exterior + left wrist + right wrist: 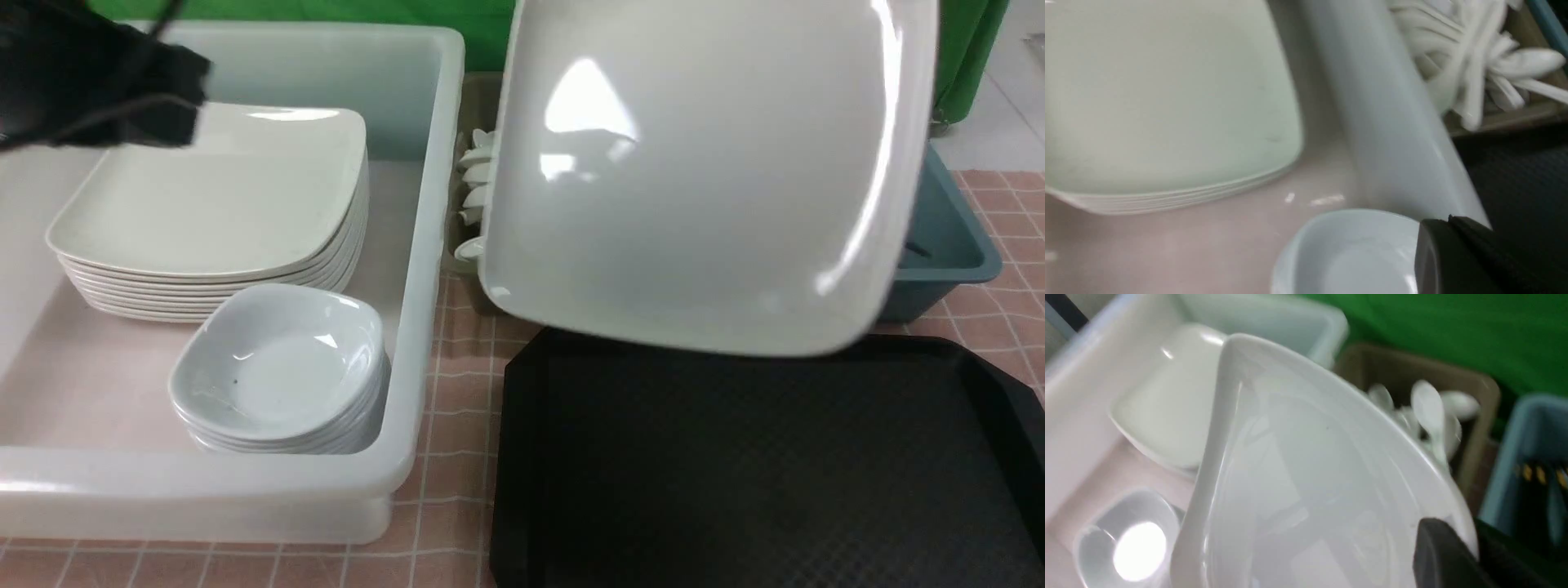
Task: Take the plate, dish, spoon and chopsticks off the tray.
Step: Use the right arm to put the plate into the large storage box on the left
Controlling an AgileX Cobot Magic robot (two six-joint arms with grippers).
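The right pincer clamps the plate by its rim, tilted clear above the far edge of the tray, presumably bound for the stacked plates in the tub. The left pincer is closed and empty, over the tub.

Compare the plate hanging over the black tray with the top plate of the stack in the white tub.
Pose: the plate is tilted steeply, while the top stacked plate lies flat.
Support: the plate is up in the air above the tray, while the top stacked plate rests on a pile of similar plates inside the tub.
Both are glossy, white and square with rounded corners.
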